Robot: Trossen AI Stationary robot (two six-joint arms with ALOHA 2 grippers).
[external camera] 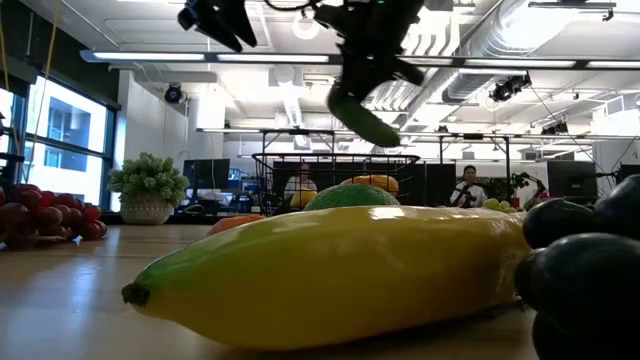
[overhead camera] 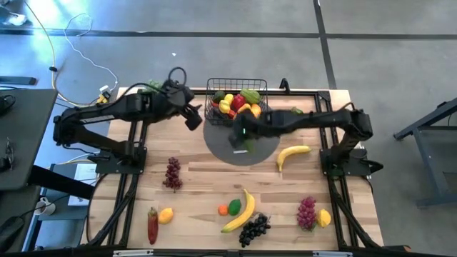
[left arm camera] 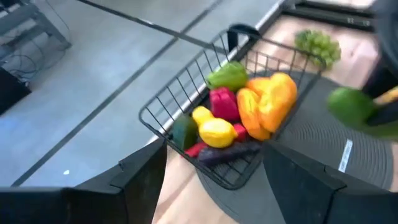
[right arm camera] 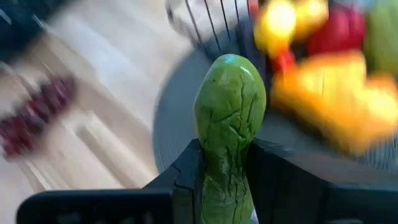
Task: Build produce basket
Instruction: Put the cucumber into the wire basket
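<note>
The basket (overhead camera: 236, 93) is sitting at the table's (overhead camera: 200, 185) far edge, partly on the round mat (overhead camera: 221, 143). Produce is lying inside it, and bananas (overhead camera: 241, 212) and grapes (overhead camera: 172, 172) are lying scattered nearer the front.

wire basket (overhead camera: 236, 91), wooden table (overhead camera: 200, 193), perhaps plastic banana (external camera: 330, 270)

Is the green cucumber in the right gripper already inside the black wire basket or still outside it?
Outside. The right gripper holds the green cucumber above the grey round mat, beside the black wire basket, not over its rim.

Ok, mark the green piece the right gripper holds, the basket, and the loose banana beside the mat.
green piece (right arm camera: 229, 118), right wrist view, its body.
basket (overhead camera: 211, 87), high view, far rim.
banana (overhead camera: 293, 153), high view, mid-body.
</note>
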